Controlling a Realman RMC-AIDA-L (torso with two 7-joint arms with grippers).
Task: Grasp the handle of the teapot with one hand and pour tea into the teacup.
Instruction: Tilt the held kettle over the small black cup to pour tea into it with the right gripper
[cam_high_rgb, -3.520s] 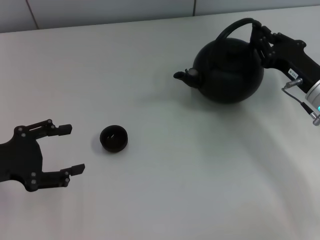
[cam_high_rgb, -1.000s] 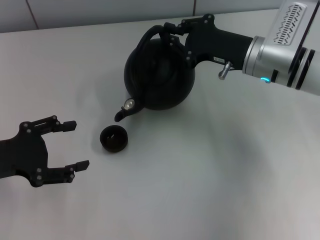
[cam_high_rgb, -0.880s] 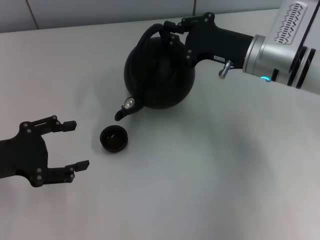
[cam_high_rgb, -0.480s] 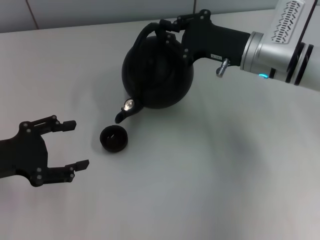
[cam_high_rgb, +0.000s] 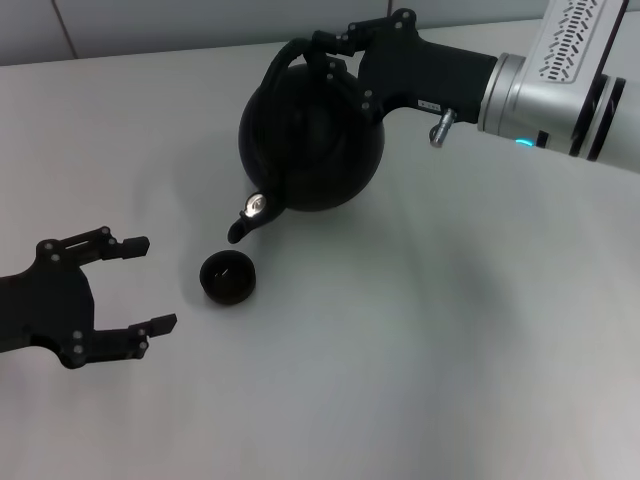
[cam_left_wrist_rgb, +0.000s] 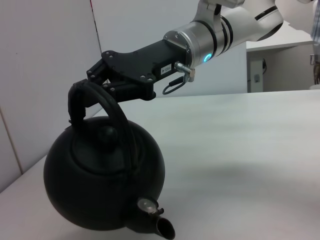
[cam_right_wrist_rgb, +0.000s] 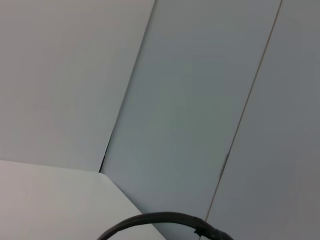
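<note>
the right gripper (cam_high_rgb: 335, 50), clamped on the handle (cam_high_rgb: 290, 60), hangs the teapot (cam_high_rgb: 305, 140) tipped spout-down just behind the teacup (cam_high_rgb: 227, 277), while the spread left gripper (cam_high_rgb: 125, 285) idles nearby.

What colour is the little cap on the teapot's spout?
Silvery, against the matte-black teapot; the spout cap shows best in the head view.

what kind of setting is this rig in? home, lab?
Likely a lab or test room: bare white table, plain panelled walls, only a teapot and teacup as props.
</note>
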